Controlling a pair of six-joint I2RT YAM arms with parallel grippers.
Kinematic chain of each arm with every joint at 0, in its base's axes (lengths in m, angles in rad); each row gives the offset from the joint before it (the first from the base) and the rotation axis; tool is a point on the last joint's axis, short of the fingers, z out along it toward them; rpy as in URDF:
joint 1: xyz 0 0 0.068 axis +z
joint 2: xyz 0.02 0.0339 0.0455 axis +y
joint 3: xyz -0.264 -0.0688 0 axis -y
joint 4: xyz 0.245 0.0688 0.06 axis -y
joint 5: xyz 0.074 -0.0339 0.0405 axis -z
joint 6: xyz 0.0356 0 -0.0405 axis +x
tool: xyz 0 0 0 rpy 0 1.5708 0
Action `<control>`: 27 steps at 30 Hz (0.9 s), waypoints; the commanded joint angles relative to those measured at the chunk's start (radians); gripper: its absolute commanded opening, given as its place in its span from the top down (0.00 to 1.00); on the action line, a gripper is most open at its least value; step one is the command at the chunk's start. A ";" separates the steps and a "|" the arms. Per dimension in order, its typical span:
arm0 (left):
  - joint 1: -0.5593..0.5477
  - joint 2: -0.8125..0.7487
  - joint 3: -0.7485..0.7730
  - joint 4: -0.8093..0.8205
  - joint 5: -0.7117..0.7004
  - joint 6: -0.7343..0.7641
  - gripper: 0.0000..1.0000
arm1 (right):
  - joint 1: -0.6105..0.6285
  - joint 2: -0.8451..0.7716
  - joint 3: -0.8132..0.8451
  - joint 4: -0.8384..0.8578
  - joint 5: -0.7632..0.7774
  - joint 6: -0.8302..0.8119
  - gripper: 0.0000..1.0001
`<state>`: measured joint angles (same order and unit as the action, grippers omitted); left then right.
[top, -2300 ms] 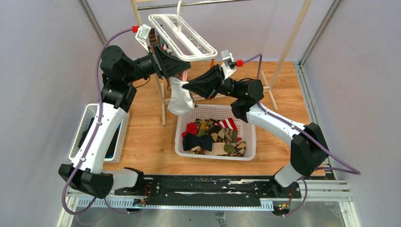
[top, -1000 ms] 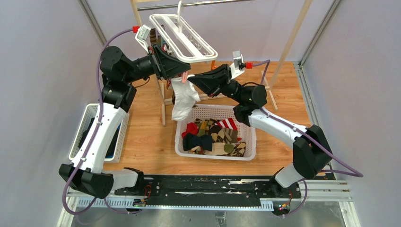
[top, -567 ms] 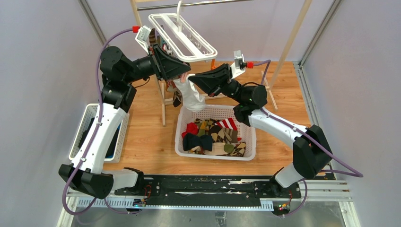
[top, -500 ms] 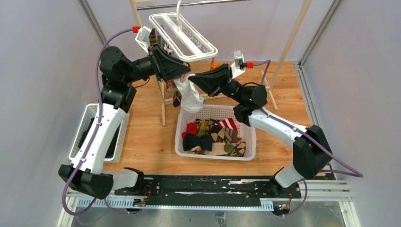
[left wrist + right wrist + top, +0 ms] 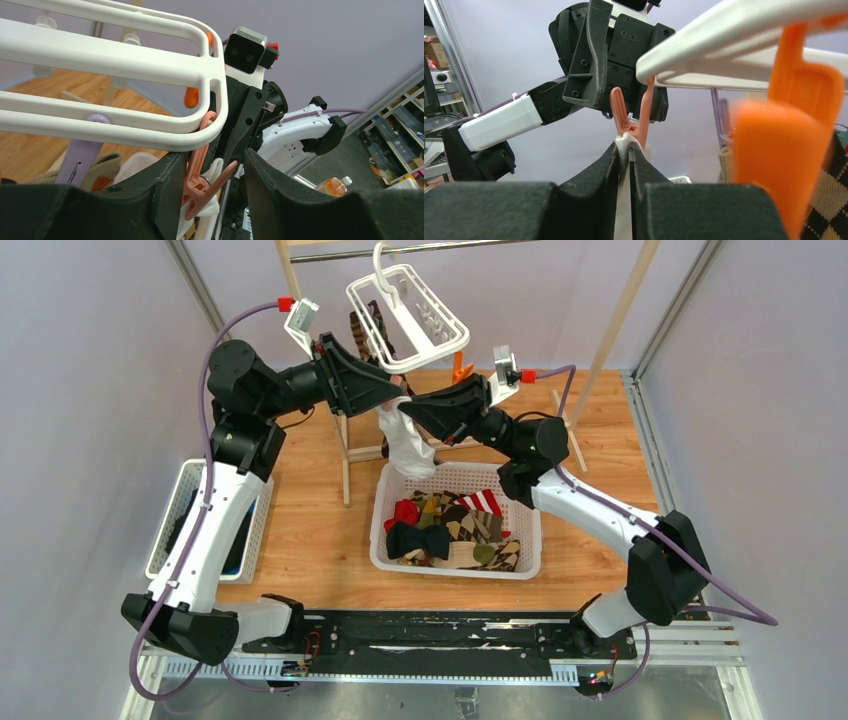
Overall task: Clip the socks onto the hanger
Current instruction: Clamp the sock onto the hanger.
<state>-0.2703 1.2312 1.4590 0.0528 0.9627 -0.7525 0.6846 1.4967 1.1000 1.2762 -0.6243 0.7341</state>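
The white hanger (image 5: 410, 320) hangs tilted from the metal bar. A white sock (image 5: 408, 445) dangles under its near end, its top edge pinched in a pink clip (image 5: 205, 185). My left gripper (image 5: 210, 167) is open around that clip, and the clip's free lever stands off the right finger. The hanger's rail (image 5: 100, 55) crosses just above. My right gripper (image 5: 629, 150) is shut on the sock's top edge (image 5: 626, 141), right below the pink clip (image 5: 634, 120). More socks (image 5: 450, 525) lie in the white basket (image 5: 530, 530).
An orange clip (image 5: 784, 150) hangs close on the right of my right gripper, with an argyle sock (image 5: 824, 200) behind it. A purple clip (image 5: 82, 160) holds an olive sock (image 5: 100, 172). The wooden rack's post (image 5: 345, 440) stands left of the basket. A second basket (image 5: 180, 500) sits far left.
My left gripper has opened off the pink clip, which now grips the white sock. The hanger has swung up and to the right. My right gripper still pinches the sock.
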 commanded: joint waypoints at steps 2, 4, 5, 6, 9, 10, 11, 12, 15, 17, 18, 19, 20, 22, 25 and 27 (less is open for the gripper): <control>0.017 -0.035 0.011 -0.070 0.013 0.057 0.49 | -0.010 -0.082 -0.028 -0.094 0.016 -0.102 0.79; 0.022 -0.039 0.023 -0.125 0.006 0.093 0.46 | -0.010 -0.101 -0.038 -0.134 0.028 -0.132 0.70; 0.025 -0.044 0.032 -0.159 0.000 0.115 0.45 | -0.010 -0.110 -0.045 -0.155 0.033 -0.149 0.63; 0.029 -0.046 0.038 -0.194 -0.007 0.137 0.43 | -0.011 -0.121 -0.051 -0.178 0.039 -0.165 0.58; 0.043 -0.052 0.059 -0.310 -0.010 0.209 0.16 | -0.010 -0.158 -0.077 -0.236 0.049 -0.211 0.42; 0.050 -0.055 0.066 -0.353 -0.009 0.239 0.04 | -0.010 -0.171 -0.087 -0.256 0.053 -0.227 0.37; 0.063 -0.058 0.069 -0.401 -0.006 0.260 0.01 | -0.010 -0.188 -0.096 -0.291 0.063 -0.245 0.32; 0.078 -0.061 0.071 -0.435 -0.002 0.278 0.00 | -0.010 -0.206 -0.109 -0.319 0.068 -0.264 0.30; 0.138 -0.073 0.071 -0.525 0.022 0.330 0.00 | -0.010 -0.262 -0.140 -0.405 0.086 -0.321 0.28; 0.186 -0.079 0.067 -0.582 0.043 0.366 0.00 | -0.010 -0.305 -0.160 -0.464 0.087 -0.355 0.27; 0.210 -0.081 0.064 -0.622 0.047 0.396 0.00 | -0.010 -0.323 -0.171 -0.501 0.089 -0.375 0.25; 0.235 -0.083 0.062 -0.661 0.049 0.429 0.00 | -0.010 -0.346 -0.184 -0.544 0.100 -0.395 0.25; 0.260 -0.084 0.059 -0.710 0.048 0.485 0.00 | -0.010 -0.372 -0.205 -0.585 0.123 -0.413 0.24; 0.322 -0.088 0.037 -0.793 0.028 0.579 0.00 | -0.011 -0.427 -0.252 -0.665 0.199 -0.450 0.23; 0.378 -0.083 -0.024 -0.868 -0.073 0.719 0.00 | -0.011 -0.495 -0.292 -0.865 0.449 -0.493 0.21; 0.394 -0.075 -0.087 -0.859 -0.169 0.799 0.00 | -0.015 -0.534 -0.310 -1.005 0.716 -0.496 0.20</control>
<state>0.0837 1.1526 1.4673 -0.6796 0.9436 -0.1833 0.6846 1.0241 0.8295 0.5850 -0.3511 0.3119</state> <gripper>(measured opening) 0.996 0.789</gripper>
